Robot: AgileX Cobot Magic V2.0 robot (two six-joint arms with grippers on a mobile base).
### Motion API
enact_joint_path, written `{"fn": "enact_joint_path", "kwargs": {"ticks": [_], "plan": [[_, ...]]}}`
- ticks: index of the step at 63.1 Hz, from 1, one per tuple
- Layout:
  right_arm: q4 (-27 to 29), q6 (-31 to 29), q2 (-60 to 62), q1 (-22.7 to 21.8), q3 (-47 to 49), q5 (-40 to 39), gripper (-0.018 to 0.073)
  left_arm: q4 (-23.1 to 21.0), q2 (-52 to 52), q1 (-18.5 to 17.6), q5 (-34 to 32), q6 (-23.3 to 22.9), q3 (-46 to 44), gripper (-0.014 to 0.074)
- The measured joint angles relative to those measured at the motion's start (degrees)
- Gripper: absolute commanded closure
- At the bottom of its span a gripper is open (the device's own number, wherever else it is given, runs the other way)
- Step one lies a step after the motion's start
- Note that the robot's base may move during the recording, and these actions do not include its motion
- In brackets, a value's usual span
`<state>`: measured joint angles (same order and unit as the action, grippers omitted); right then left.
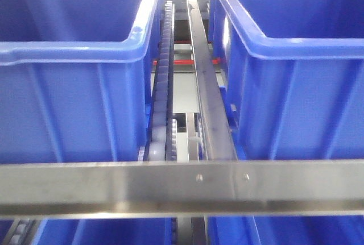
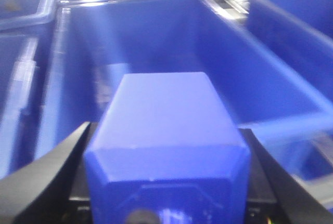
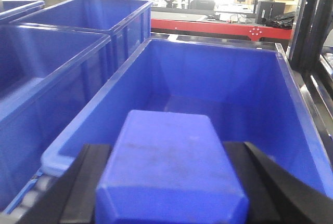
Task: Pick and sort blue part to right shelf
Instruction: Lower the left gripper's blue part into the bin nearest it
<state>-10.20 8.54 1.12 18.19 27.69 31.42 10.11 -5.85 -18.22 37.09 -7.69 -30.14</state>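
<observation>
Blue left part (image 2: 166,104): it is held in front of the near end of an open bin (image 2: 78,52), with the cap (image 2: 140,216) turned back to the wrist and the base pointed forward; it is not yet put down.
Blue right part (image 3: 169,177): it is held at the near wall of another bin (image 3: 223,68); its cap is hidden.
Reason of the hold: the flat sides are taken, probably because the sloped shoulders and the cap would slip.
Reason of the place: each part seems to be kept at a bin mouth so that it can be brought inside and released.
Left pincer (image 2: 165,130): it is clamped on the left part and opened only as wide as the block; both black fingers (image 2: 52,174) are pressed to its sides.
Right pincer (image 3: 167,148): it is clamped on the right part at the same width; nothing else is touched.
Shelf (image 1: 114,188): a steel rail with two screws is seen in front, and rollers (image 1: 165,80) between two bins; no arm is seen in the front view.
Unclear: it cannot be told which of those two bins is under which pincer.
Stage: it is judged as late; only the move into the bins and the release are left.
</observation>
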Motion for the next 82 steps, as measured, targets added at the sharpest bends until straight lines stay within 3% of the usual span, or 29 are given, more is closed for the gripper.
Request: {"fn": "enact_joint_path", "kwargs": {"ticks": [70, 82], "plan": [[0.0, 0.0, 0.0, 0.0, 0.0, 0.0, 0.0400, 0.0, 0.0, 0.0, 0.0, 0.0, 0.0, 0.0346], [0.0, 0.0, 0.0, 0.0, 0.0, 0.0, 0.0400, -0.1, -2.7, 0.1, -2.8, 0.0, -1.8, 0.0346]]}}
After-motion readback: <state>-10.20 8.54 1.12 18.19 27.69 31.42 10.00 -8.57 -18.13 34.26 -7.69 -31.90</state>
